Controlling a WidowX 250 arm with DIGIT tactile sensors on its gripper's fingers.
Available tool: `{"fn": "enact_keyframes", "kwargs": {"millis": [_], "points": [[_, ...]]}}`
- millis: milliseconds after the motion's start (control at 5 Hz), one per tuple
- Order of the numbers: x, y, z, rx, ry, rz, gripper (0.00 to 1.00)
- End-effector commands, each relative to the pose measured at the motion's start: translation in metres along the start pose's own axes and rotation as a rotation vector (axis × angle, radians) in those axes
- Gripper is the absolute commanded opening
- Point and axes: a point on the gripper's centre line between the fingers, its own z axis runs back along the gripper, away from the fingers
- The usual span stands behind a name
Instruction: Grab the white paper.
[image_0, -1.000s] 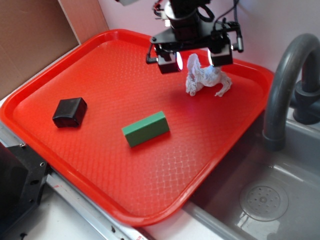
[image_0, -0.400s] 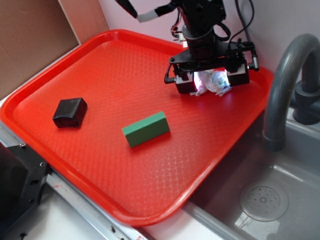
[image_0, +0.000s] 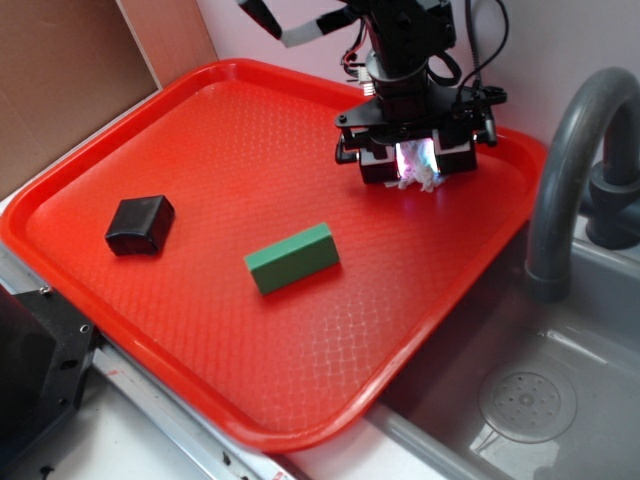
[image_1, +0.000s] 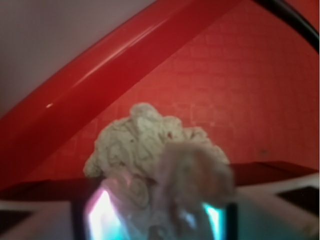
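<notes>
Narrower than a moment ago, the gripper (image_0: 417, 163) now has its jaws drawn in on the white paper (image_0: 421, 174), where before they stood wide on either side of the wad and, earlier still, hung above it. A WidowX arm stands low over the far right corner of the red tray (image_0: 200, 300), close to the rim nearest the grey faucet (image_0: 560, 190). Only a small tuft of paper shows between and under the two dark fingers (image_0: 378, 165) in the exterior view; the rest is hidden by the tool. From the wrist view the crumpled wad (image_1: 155, 160) fills the gap, bulging up past the jaws, with the tray's raised edge (image_1: 100, 85) running just behind it. The jaws look to be pinching the paper, though how firmly cannot be told.

A green block (image_0: 291, 258) lies near the middle of the tray and a black block (image_0: 139, 224) near the left edge, both well apart from the work.

Trouble from here would likely come from the paper itself: soft and springy, it may compress without giving real purchase, so a lift could leave it behind or carry only a loose fold that slips free. Pads pressed against the tray floor could also drag the tray or stall the squeeze.
</notes>
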Motion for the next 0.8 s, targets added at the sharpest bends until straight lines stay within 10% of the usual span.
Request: {"fn": "enact_keyframes", "kwargs": {"millis": [0, 600], "points": [[0.001, 0.004, -0.004, 0.032, -0.022, 0.032, 0.0], [-0.007, 0.056, 0.14, -0.174, 0.083, -0.258, 0.0]]}}
